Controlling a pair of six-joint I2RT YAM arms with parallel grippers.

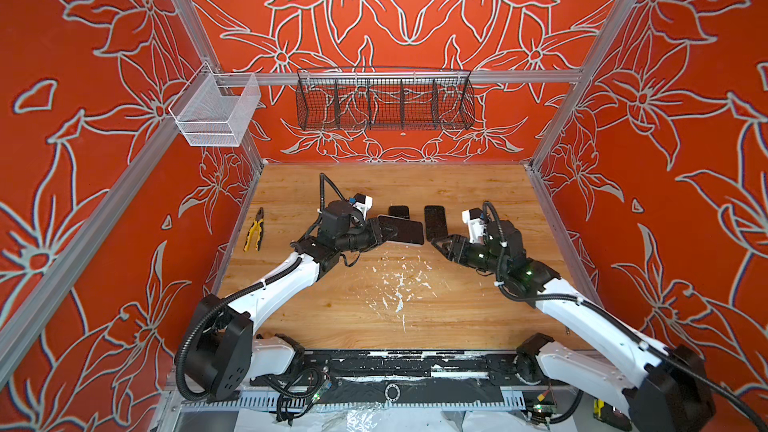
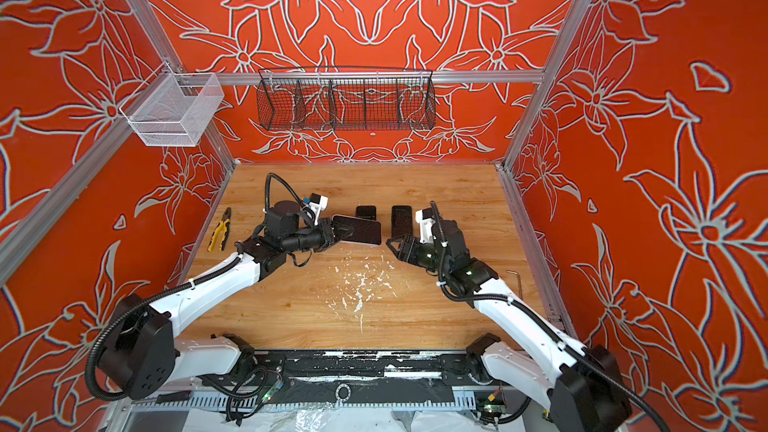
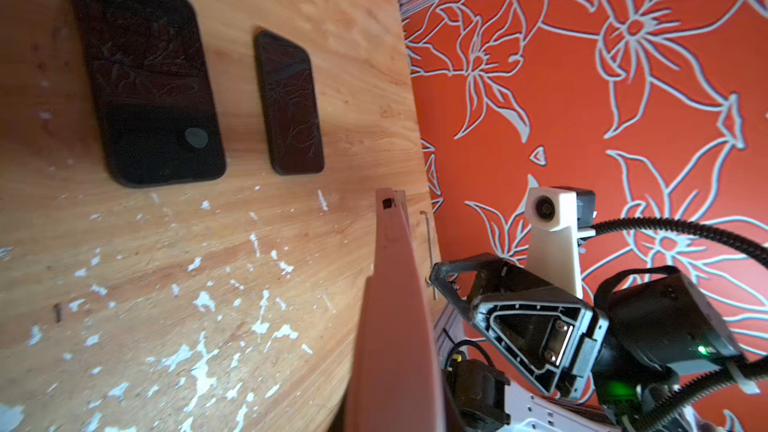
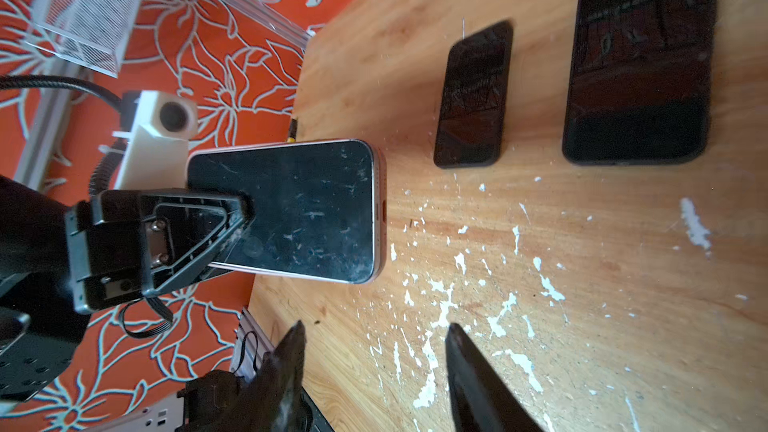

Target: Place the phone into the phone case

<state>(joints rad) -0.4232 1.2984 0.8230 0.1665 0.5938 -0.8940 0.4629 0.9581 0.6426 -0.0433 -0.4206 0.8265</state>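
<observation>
My left gripper point(image 1: 390, 229) is shut on one short end of the phone point(image 1: 409, 232), a pink-edged phone with a scratched black screen point(image 4: 299, 209). It is held flat well above the table, and the left wrist view shows it edge-on point(image 3: 395, 326). My right gripper point(image 4: 376, 328) is open and empty, a short way off the phone's free end point(image 2: 395, 241). A larger black slab with a thick rim, which looks like the phone case point(image 1: 435, 222), lies flat beyond my right gripper point(image 4: 640, 64). A smaller black slab point(image 4: 473, 97) lies beside it, partly hidden behind the phone in both top views.
Yellow-handled pliers point(image 1: 254, 230) lie by the left wall. White flecks point(image 1: 399, 284) mark the wooden table's middle. An Allen key point(image 2: 517, 280) lies near the right edge. A black wire basket point(image 1: 384, 103) hangs on the back rail and a white mesh basket point(image 1: 216, 112) on the left wall.
</observation>
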